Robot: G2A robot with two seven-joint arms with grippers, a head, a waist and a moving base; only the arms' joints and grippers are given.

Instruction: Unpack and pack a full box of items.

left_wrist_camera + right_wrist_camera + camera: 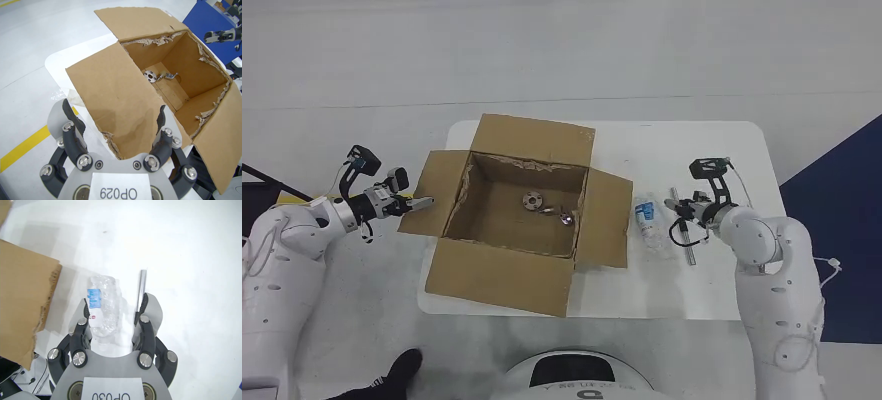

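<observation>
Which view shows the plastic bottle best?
The right wrist view: the bottle lies close up, on its side, before the open right hand. The top view shows it small, between the box and a metal rod.

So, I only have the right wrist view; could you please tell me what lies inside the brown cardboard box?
Observer: Three items lie on the floor of the brown cardboard box: a round silver metal flange and two small silver metal fittings.
Operator: Thank you. Where is the left gripper?
Observer: The left gripper is open, at the outer edge of the box's flap on the robot's left.
Operator: Are the other flaps open?
Observer: Yes, all four are folded outward.
</observation>
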